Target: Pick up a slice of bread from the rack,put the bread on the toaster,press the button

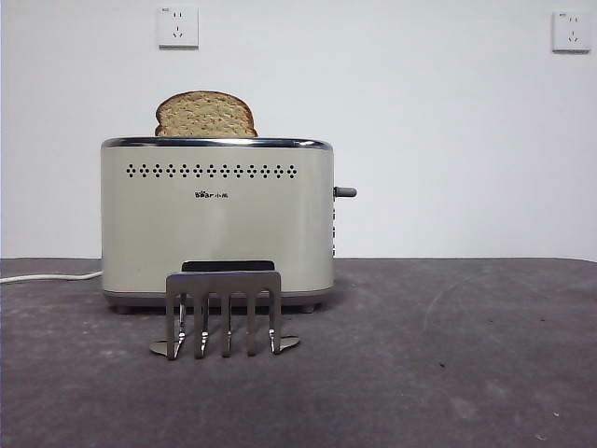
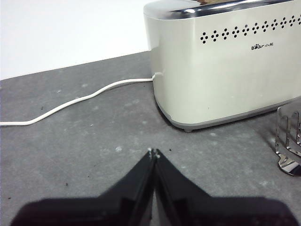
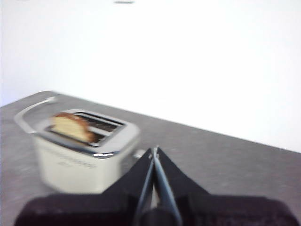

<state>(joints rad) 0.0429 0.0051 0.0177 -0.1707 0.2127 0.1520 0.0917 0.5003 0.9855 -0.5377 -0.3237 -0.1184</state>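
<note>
The cream toaster stands mid-table with the slice of bread upright in a slot, its domed top sticking out above the chrome rim. The silver rack stands empty in front of the toaster. The toaster's side lever sits high on its right end. My left gripper is shut and empty, low over the table beside the toaster. My right gripper is shut and empty, raised above and away from the toaster, looking down on the bread.
A white cord runs from the toaster's left end across the dark table; it also shows in the left wrist view. Two wall sockets are on the white wall behind. The rack's edge shows in the left wrist view.
</note>
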